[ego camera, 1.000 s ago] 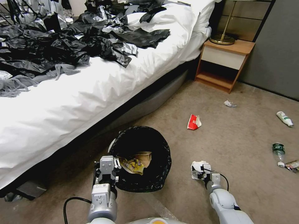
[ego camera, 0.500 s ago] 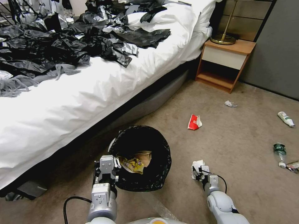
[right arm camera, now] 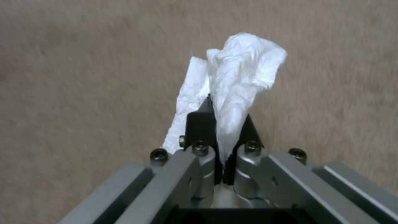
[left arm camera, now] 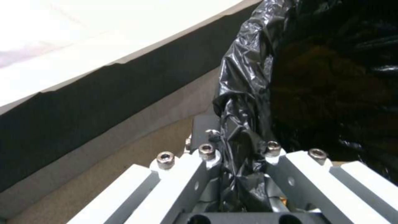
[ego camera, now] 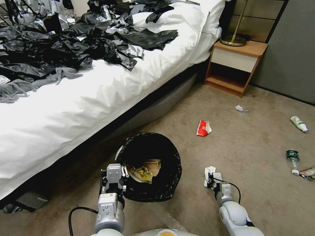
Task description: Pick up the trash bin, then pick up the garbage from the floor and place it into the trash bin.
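left: bed blocks | centre: trash bin stands | right: floor open, litter scattered

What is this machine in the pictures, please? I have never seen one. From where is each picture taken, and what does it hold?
It is a wheeled robot with two arms. The wide picture comes from its head, looking down at a bedroom floor; the close-ups come from cameras on each wrist. The left claw is shut on the trash bin rim and its black liner. The right claw is shut on a crumpled white tissue. On the carpet lie a red-white packet, another tissue and two bottles.
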`<state>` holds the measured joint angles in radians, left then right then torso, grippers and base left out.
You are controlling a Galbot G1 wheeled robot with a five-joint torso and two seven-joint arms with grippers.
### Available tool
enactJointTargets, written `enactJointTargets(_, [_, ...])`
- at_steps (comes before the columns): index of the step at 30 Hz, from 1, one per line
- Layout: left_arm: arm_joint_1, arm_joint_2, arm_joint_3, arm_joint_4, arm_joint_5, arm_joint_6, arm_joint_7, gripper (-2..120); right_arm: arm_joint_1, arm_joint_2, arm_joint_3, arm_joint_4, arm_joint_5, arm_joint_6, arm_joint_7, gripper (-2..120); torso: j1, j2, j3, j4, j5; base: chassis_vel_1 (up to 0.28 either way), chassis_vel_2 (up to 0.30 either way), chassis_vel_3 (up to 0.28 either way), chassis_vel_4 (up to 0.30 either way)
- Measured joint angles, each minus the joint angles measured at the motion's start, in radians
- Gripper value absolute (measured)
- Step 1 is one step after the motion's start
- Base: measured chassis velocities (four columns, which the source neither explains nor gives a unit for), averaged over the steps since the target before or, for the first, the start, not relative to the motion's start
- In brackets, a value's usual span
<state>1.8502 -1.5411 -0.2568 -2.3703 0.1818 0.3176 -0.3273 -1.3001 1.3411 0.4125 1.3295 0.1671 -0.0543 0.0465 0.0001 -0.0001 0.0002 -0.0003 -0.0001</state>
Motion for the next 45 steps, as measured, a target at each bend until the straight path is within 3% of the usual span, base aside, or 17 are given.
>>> enactJointTargets(4, [0.000,0.000,0.001,0.003,0.001,-0.001,0.000,2,-0.028,-0.002,-0.008,0.072,-0.011,0.039,0.003,0,0.000,0.000,0.000,0.0001,0.0001,0.000,0.000,0.000,0.000])
enactJointTargets(11, [-0.002,0.001,0.001,0.010,0.001,-0.001,0.001,2,-0.085,-0.008,-0.022,0.298,-0.016,0.217,-0.053,0,0.000,0.000,0.000,0.0004,0.0000,0.000,0.000,0.000,0.000])
enactJointTargets(18, [-0.004,0.000,0.012,0.025,0.002,-0.001,0.001,2,-0.157,-0.021,-0.058,0.576,-0.031,0.471,-0.334,0,0.000,0.000,0.000,0.0003,0.0000,0.000,0.000,0.000,0.000])
enactJointTargets(23, [-0.002,0.002,0.015,0.026,0.003,-0.001,0.002,2,-0.211,-0.037,-0.117,0.699,-0.038,0.525,-0.452,0,0.000,0.000,0.000,0.0002,0.0000,0.000,0.000,0.000,0.000])
enactJointTargets(29, [-0.002,0.003,0.018,0.025,0.002,-0.001,0.002,2,-0.252,-0.056,-0.165,0.704,-0.079,0.547,-0.491,0,0.000,0.000,0.000,0.0002,0.0000,0.000,0.000,0.000,0.000])
enactJointTargets(41, [-0.003,0.003,0.028,0.025,0.003,-0.001,0.003,2,-0.186,-0.031,-0.202,0.525,-0.139,0.549,-0.443,0,0.000,0.000,0.000,0.0004,0.0001,0.000,0.000,0.000,0.000])
enactJointTargets(45, [-0.004,0.003,0.029,0.024,0.003,-0.001,0.005,2,-0.153,-0.016,-0.213,0.477,-0.160,0.540,-0.416,10,0.000,0.000,0.000,0.0004,0.0001,0.000,0.000,0.000,0.000])
